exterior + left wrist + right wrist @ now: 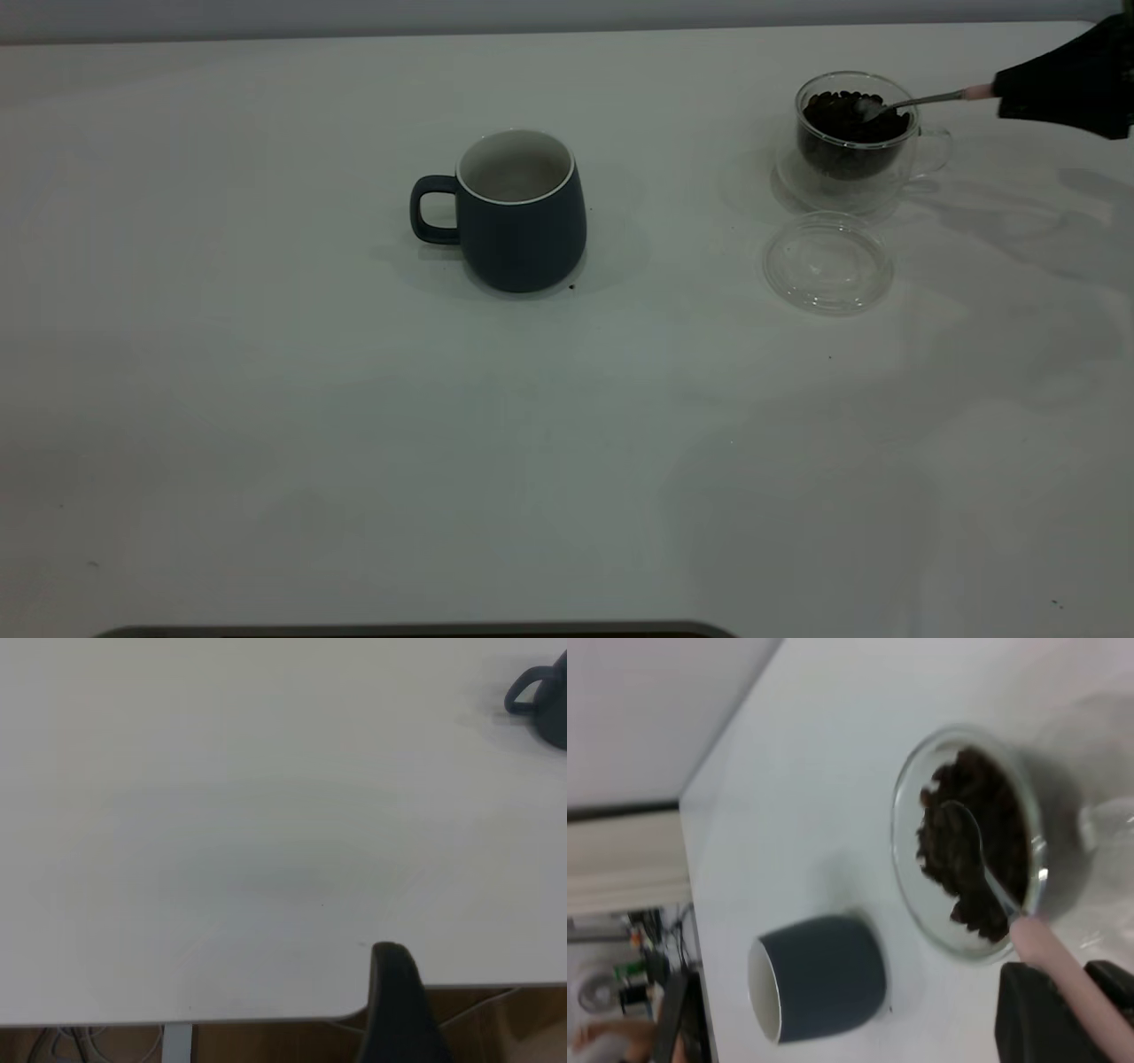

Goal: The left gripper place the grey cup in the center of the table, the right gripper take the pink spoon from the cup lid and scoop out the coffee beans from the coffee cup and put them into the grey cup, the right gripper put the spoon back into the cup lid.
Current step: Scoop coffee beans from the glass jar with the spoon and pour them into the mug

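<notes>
Grey cup (520, 213) upright near the centre of the white worktop (354, 443), handle turned to the left, pale inside with nothing visible in it

Glass coffee cup (855, 142) far right on the worktop, well apart from the grey cup, filled with dark coffee beans (850, 120), its handle pointing right

Clear cup lid (828, 263) flat on the worktop just on the near side of the coffee cup, nothing lying in it

Right tool (1005, 97) at the far right edge, just right of the coffee cup, closed on the pink handle of the spoon (921, 99); seen from the right wrist, handle clamped between the dark fingers (1036, 1014)

Metal bowl of the spoon reaching over the glass rim, resting on top of the beans

Left tool off to the left, out of the exterior view; in the left wrist view only one dark finger (399, 1005) over the worktop edge, so cannot tell whether wide or narrow; grey cup far off at the corner of that view
</notes>
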